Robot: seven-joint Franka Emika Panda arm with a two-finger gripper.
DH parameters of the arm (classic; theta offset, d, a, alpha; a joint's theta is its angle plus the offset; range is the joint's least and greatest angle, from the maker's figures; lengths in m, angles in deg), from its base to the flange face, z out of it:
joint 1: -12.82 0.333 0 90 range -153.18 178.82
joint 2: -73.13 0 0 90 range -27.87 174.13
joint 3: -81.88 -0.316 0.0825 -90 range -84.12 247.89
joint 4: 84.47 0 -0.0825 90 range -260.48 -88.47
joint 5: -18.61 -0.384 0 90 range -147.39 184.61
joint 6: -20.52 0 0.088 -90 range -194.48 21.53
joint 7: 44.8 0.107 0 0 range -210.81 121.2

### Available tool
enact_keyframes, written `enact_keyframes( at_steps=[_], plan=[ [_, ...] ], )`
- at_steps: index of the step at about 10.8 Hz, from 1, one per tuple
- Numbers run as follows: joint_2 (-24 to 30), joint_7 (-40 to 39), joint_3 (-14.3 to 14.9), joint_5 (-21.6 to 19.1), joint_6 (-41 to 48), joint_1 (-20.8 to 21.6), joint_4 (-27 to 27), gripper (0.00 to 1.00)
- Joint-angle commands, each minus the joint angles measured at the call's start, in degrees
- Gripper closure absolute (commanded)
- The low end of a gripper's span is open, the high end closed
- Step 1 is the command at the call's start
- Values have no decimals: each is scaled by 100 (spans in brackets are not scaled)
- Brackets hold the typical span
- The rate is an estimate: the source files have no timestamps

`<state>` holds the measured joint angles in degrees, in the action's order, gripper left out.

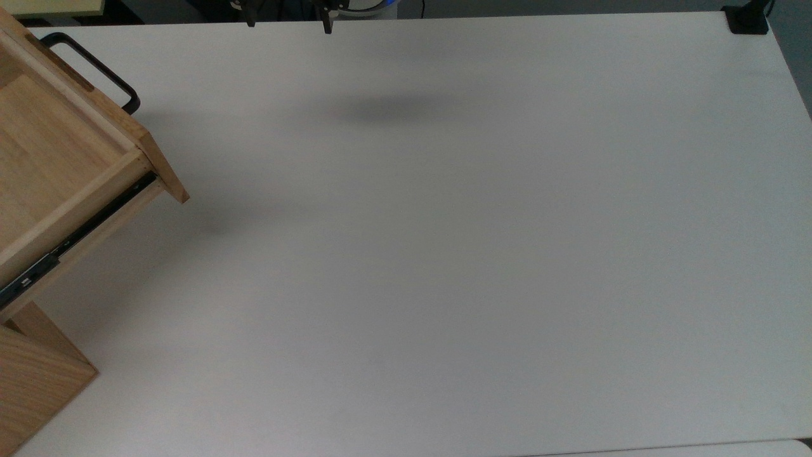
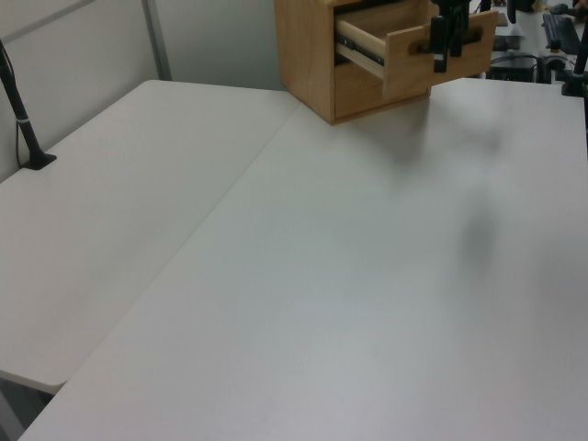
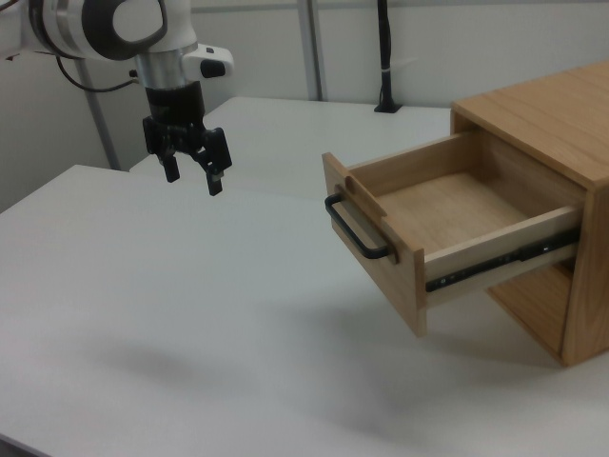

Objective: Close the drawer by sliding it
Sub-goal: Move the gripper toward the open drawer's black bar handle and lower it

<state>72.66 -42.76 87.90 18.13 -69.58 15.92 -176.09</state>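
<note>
With open, empty jaws, we should bring the gripper [image 3: 190, 169] to the drawer [image 3: 373, 238] front and push straight along the rail [image 3: 500, 259].

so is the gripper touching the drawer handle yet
No, in the right view the gripper hangs above the table, well apart from the drawer and its handle.

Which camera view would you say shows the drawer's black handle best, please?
The right view: the handle shows whole on the open drawer, nothing in front. The top view shows it whole too, but near the frame's corner; in the left view the pincer stands before it.
</note>
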Motion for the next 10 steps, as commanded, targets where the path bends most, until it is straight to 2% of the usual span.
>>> enact_keyframes(
  at_steps=[1,5,7,8,9,10],
  plan=[
    [11,-38,66,-83,-34,32,30,0],
    [-6,119,83,-92,2,-3,30,1],
    [-15,865,83,-101,-51,-82,-14,34],
    [-67,1172,109,-110,-138,-125,-14,53],
    [-68,1706,153,-110,-296,-187,-23,63],
    [-68,2068,241,-110,-358,-240,-32,67]
  ],
)
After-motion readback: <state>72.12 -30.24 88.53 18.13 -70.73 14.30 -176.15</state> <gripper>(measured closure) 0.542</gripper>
